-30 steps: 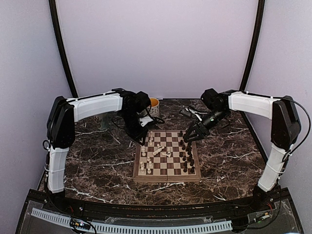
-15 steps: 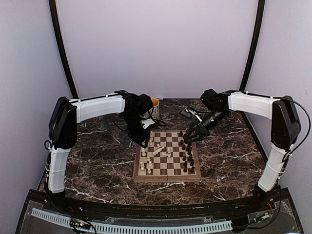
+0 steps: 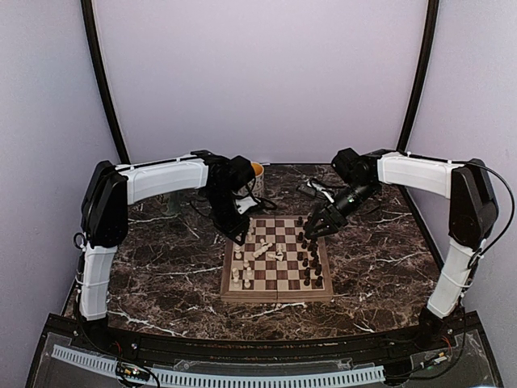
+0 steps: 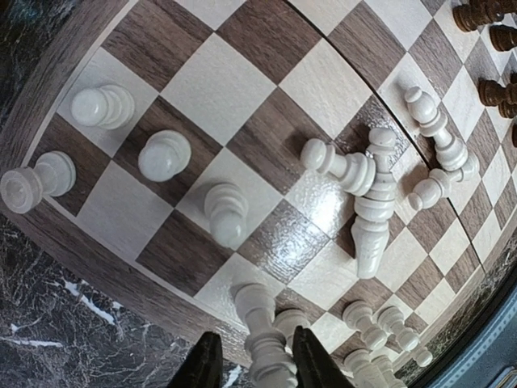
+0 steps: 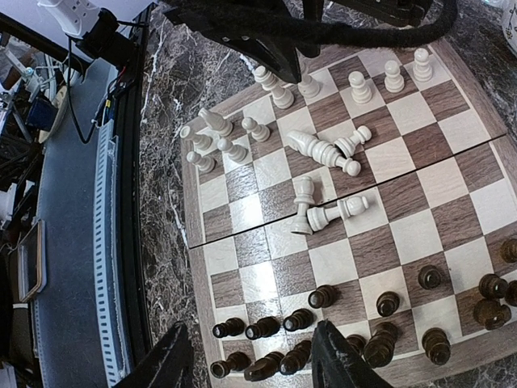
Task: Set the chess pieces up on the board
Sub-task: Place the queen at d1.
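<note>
A square, thick wooden chessboard with tan and dark brown checks (image 3: 275,297) lies in the middle of a dark, white-veined marble bench (image 3: 161,283). On the left half of the board are the small cream-white turned chess pieces (image 4: 166,153). Some stand along the edge rows, and several fallen cream pieces (image 4: 367,218) lie crossed in a heap near the centre. The small dark brown turned chess pieces (image 5: 323,297) crowd the right side, all upright.

The left tool (image 3: 240,237) is low over the far-left edge of the board. In its wrist view the jaws are parted on either side of a tall standing cream piece (image 4: 262,323). A gap shows on one side, so the tool looks released rather than clamped, though the frame edge cuts the contact off. The right tool (image 5: 254,364) hangs spread wide and empty above the dark pieces.

The pieces look light, rigid and glossy, so probably slippery. They are tall for their narrow bases and likely tip at a nudge, while the fallen ones may roll. The narrow stem under the head seems the best hold on an upright piece. A fallen piece is best taken across its middle, clear of its neighbours.
</note>
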{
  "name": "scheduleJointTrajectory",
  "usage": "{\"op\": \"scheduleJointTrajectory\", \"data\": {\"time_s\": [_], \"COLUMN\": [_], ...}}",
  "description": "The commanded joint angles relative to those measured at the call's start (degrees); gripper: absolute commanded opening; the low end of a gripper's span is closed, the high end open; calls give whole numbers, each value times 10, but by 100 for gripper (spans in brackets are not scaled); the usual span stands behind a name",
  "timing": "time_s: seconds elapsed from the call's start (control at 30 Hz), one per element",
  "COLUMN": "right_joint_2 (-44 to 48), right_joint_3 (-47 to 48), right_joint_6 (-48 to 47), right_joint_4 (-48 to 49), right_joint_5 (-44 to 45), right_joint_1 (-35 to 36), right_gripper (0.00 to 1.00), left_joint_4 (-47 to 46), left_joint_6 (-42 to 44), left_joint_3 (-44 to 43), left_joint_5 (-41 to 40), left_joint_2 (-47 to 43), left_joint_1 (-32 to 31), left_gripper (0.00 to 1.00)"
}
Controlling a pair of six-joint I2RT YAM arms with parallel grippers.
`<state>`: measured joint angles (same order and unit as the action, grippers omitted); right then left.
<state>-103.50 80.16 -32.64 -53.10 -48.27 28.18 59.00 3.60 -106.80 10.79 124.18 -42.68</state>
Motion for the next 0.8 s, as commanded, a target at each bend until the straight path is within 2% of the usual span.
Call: {"op": "scheduleJointTrajectory", "data": {"time_s": [0.0, 0.33, 0.53, 0.77], "right_joint_2": [-6, -7, -8, -8], "right_joint_3": [3, 4, 8, 15], "right_joint_6": [-9, -10, -15, -17], "right_joint_4": [-8, -10, -18, -24], "right_joint_5": [1, 3, -7, -12], "right_joint_1": [6, 8, 9, 9], "right_gripper": [50, 50, 50, 50], "left_joint_4": [-3, -6, -2, -40], "left_joint_6": [-1, 3, 1, 2], "left_joint_3": [-12, -16, -31, -30], "left_joint_5": [-31, -42, -51, -71], "left_joint_2": [-3, -3, -9, -49], "left_joint_1": [-5, -11, -15, -19], "left_gripper": [31, 29, 36, 41]}}
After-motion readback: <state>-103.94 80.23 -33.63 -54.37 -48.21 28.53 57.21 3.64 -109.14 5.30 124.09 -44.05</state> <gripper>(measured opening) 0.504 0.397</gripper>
